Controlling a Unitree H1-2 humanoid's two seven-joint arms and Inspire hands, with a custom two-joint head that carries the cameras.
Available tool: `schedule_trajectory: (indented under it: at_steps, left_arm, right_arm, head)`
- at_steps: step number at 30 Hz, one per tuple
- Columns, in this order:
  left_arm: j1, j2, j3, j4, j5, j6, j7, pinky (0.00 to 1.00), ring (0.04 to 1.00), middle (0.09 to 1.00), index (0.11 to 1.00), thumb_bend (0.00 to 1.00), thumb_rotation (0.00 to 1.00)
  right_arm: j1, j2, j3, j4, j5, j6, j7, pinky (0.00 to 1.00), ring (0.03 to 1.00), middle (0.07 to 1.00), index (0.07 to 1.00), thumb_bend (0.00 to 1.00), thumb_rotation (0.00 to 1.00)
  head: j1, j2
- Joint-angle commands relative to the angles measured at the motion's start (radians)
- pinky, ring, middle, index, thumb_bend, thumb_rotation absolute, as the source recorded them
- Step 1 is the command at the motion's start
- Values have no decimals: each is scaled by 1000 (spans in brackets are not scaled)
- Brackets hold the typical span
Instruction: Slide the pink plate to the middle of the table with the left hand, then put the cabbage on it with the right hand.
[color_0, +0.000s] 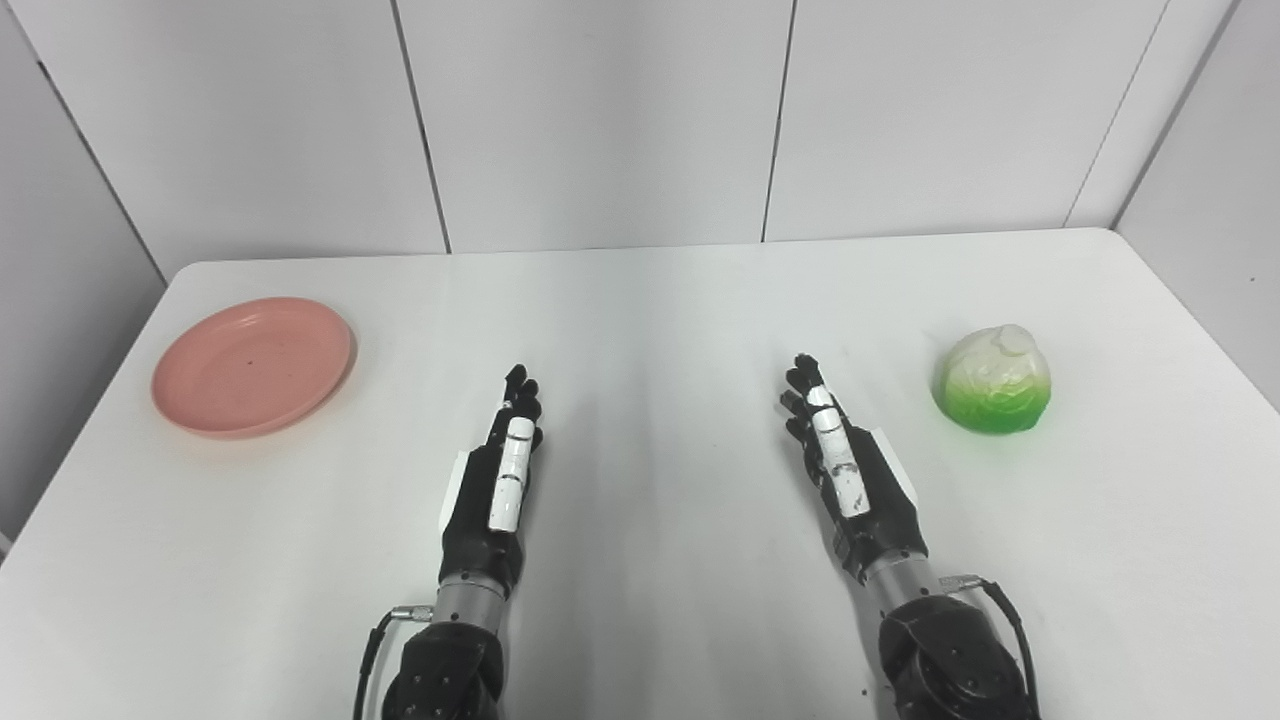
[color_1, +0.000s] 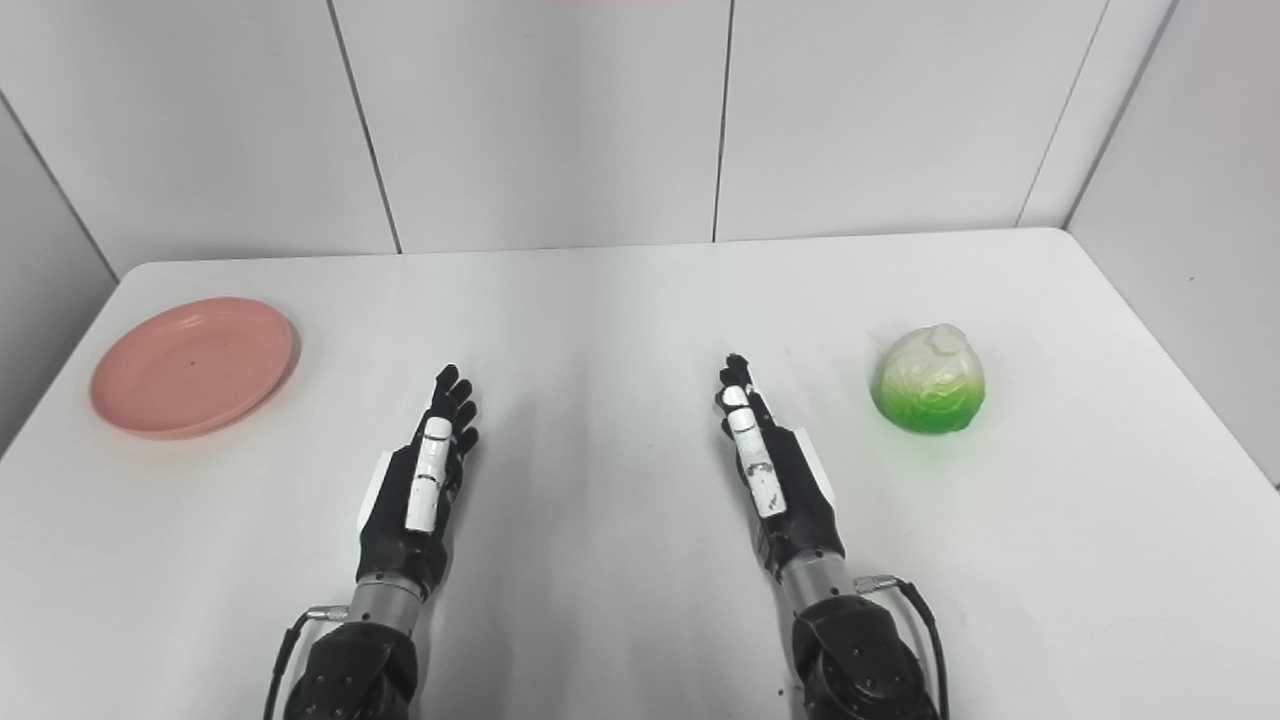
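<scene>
Table (color_0: 660, 300) surface is white, with rounded far corners, and is backed by white wall panels (color_0: 600, 120). Taking the table centre as the clock face, the pink plate (color_0: 253, 366) lies flat at about 9 o'clock, close to the left edge, and carries nothing. The cabbage (color_0: 995, 380), white at its top and bright green at its base, rests on the table at about 3 o'clock, near the right edge and well apart from the plate. Both arms enter from the bottom edge at roughly 7 and 5 o'clock. The left hand (color_0: 500, 480) is held edge-up over the table with its fingers (color_0: 520, 395) extended straight and held close together, pointing toward 12 o'clock; it grips nothing and is well apart from the plate. The right hand (color_0: 845, 470) mirrors this pose: fingers (color_0: 805, 385) extended, close together, angled slightly toward 11 o'clock, gripping nothing. The cabbage sits near this hand at its 2 o'clock, without contact. Central table area between the two hands is bare white surface.
</scene>
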Motion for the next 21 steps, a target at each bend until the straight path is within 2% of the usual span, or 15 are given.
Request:
schedule_trajectory:
  at_steps: [1,10,21]
  left_arm:
    - [-41,2,-4,-34,6,-8,-1,1000,1000,1000,1000,677,1000]
    - [-45,-1,-2,-39,-4,4,-4,1000,1000,1000,1000,651,1000]
    - [-46,-1,-2,-36,-4,1,-4,1000,1000,1000,1000,652,1000]
  right_arm:
    - [-34,8,-3,-39,1,6,-3,1000,972,979,982,599,1000]
    - [-34,16,-11,-45,3,11,-11,995,960,968,968,624,973]
    - [-36,2,-2,-45,-1,14,2,1000,971,982,985,628,1000]
  head:
    - [1,1]
    - [2,2]
    - [2,2]
